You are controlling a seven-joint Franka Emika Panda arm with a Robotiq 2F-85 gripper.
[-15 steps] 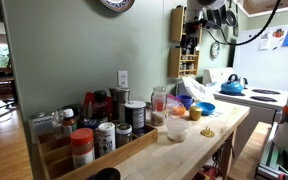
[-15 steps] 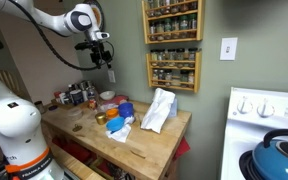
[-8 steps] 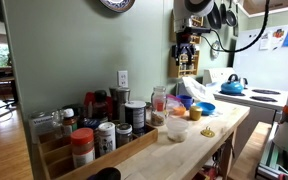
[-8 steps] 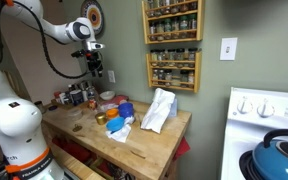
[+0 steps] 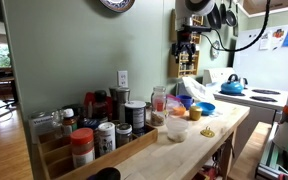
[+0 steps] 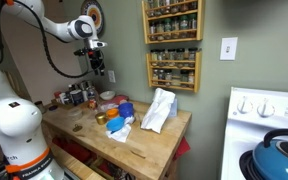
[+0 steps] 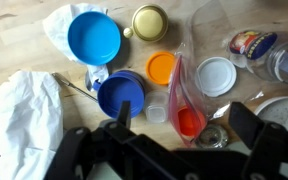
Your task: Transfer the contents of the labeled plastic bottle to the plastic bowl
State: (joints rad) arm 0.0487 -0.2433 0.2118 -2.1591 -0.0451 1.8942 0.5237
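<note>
The labeled plastic bottle (image 5: 160, 104) stands upright by the wall, clear with red on its side. From above in the wrist view (image 7: 187, 121) it lies at the upper right, far below my fingers. The whitish plastic bowl (image 5: 176, 128) sits on the wooden counter just in front of the bottle. In the wrist view the bowl (image 7: 216, 76) is out of sight. My gripper (image 5: 187, 46) (image 6: 97, 68) (image 7: 184, 112) hangs high above the counter, open and empty.
Two bright blue bowls (image 7: 94, 37) (image 7: 121, 95), an orange lid (image 7: 161, 67), a gold lid (image 7: 149, 22) and a white cloth (image 7: 24, 110) lie beside the bottle. Spice jars (image 5: 94, 135) fill a wooden rack. Wall spice shelves (image 6: 172, 45) hang close by.
Over the past second the arm swung sideways toward the jar end of the counter and dropped slightly. It has kept moving in the last half second.
</note>
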